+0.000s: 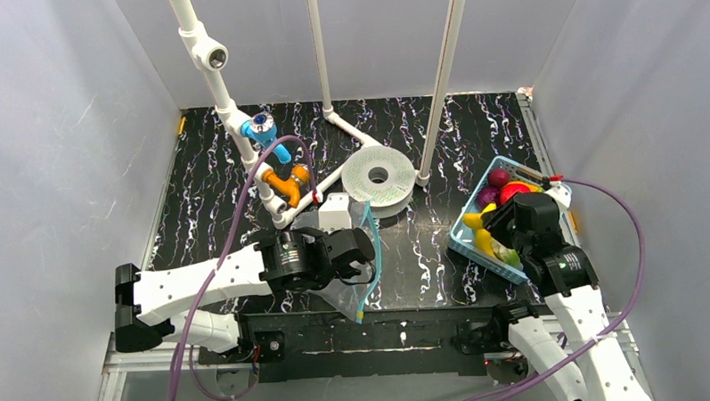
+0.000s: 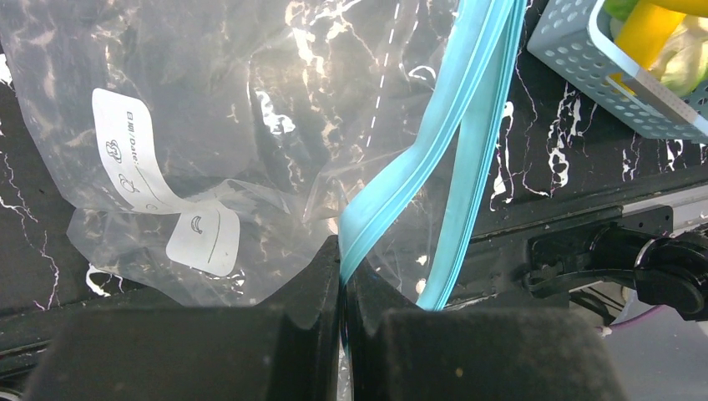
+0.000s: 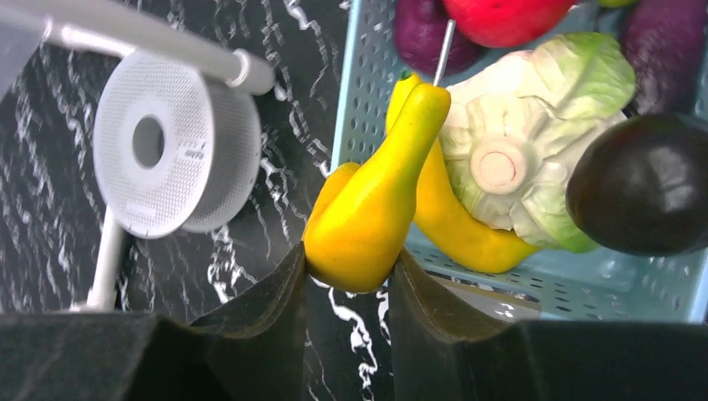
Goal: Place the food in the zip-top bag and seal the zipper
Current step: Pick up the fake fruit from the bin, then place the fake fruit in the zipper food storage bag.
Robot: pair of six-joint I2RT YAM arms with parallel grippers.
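Apparently the zip-top bag [image 2: 250, 92] label [image 2: 138, 159] reads "Date".

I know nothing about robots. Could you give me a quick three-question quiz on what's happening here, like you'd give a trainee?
1. True or false: the left gripper is shut on the teal zipper of the clear bag.
2. What does the right gripper hold? A) a spoon B) the yellow pear C) a sponge
3. Fill in: the toy cabbage lies in the light-blue ____.

Key: 1 true. 2 B. 3 basket.
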